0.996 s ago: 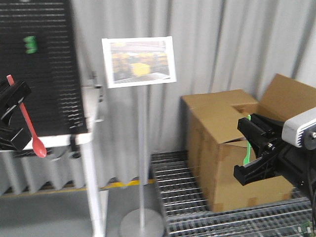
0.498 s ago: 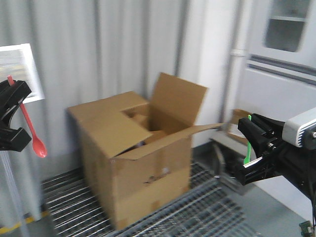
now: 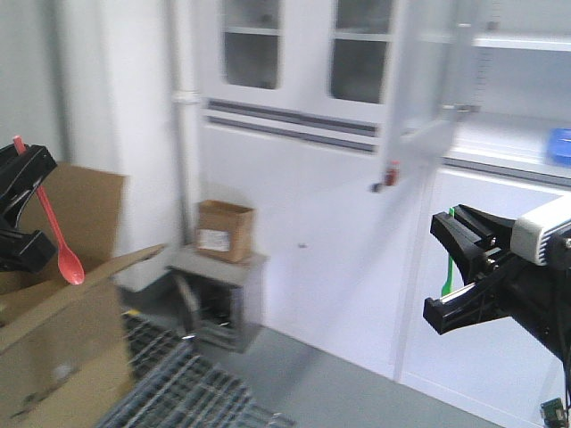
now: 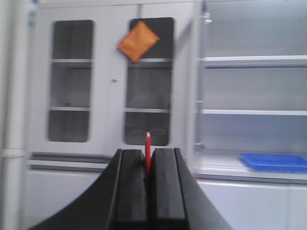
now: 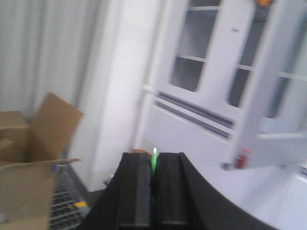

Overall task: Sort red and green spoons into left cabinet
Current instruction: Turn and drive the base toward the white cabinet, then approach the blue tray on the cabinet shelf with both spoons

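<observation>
My left gripper (image 3: 20,212) at the left edge is shut on the red spoon (image 3: 55,225), which hangs with its bowl down. In the left wrist view the red spoon's handle tip (image 4: 148,152) pokes up between the pressed-together fingers of the left gripper (image 4: 148,160). On the right, my right gripper (image 3: 462,275) is shut on the green spoon (image 3: 448,272). Its thin handle (image 5: 154,160) shows in the right gripper (image 5: 153,165). The light grey cabinet (image 3: 500,143) with open shelves (image 4: 249,112) stands ahead on the right, some way from both grippers.
A blue tray (image 3: 560,144) lies on the cabinet's lowest open shelf. A glass-door cabinet (image 3: 294,53) with an orange tag (image 4: 138,40) stands to its left. A large cardboard box (image 3: 53,357), a metal grate (image 3: 178,392) and a small box (image 3: 225,230) sit low on the left.
The whole view has swung right: the sign stand is gone, the cardboard box slid to the left edge, and the cabinets came into sight. Both grippers hold their spoons as before.
</observation>
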Controlling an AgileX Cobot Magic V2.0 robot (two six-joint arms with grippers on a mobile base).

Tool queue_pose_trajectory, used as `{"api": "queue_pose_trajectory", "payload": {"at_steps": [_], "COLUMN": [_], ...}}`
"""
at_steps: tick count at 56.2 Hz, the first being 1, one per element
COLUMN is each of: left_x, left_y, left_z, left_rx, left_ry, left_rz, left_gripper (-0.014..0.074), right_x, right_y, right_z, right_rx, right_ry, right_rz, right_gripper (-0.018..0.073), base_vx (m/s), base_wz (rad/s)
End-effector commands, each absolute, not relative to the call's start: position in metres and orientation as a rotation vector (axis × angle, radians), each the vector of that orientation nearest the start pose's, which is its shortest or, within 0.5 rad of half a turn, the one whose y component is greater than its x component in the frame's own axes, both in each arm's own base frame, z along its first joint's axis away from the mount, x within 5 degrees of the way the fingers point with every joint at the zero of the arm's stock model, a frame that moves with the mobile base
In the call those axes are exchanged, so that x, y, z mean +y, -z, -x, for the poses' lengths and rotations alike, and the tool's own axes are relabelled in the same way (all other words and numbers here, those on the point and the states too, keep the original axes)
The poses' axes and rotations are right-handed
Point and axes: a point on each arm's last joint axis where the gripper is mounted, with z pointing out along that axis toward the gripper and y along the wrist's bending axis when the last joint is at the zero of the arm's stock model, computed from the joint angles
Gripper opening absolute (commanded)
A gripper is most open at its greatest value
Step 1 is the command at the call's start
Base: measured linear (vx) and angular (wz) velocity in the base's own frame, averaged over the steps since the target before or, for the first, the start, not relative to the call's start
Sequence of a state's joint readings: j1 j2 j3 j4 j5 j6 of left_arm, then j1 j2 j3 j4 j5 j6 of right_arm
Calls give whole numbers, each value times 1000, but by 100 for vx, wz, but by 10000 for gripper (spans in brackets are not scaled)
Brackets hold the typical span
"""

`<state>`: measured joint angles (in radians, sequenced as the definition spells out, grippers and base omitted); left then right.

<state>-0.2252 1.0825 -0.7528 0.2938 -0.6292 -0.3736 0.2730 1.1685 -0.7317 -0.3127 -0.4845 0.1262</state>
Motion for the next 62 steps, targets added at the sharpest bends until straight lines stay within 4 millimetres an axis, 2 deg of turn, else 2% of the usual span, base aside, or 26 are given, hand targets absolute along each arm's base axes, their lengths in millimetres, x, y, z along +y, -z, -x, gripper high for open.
{"api": "queue_pose_trajectory", "payload": {"at_steps": [1,37,62], "left_x": [-67,-67,-67], "left_y": [-403,-403,-403], "left_z": [-217,-217,-217], "left_rx": [1090,1090,1090], "left_ry": [444,444,444], "left_rz": [-198,-198,-198], "left_gripper": [-6,-6,-6], "right_x": [81,81,81], "right_y": [-364,-364,-364], "right_z": [-239,-239,-239], "right_rx": [1276,1276,1275], "right_ry": [-223,-223,-223], "right_rz": [402,402,402], "right_gripper": [-9,-9,-9], "base_vx": [22,23,29], "base_wz": [-86,-81,-38]}}
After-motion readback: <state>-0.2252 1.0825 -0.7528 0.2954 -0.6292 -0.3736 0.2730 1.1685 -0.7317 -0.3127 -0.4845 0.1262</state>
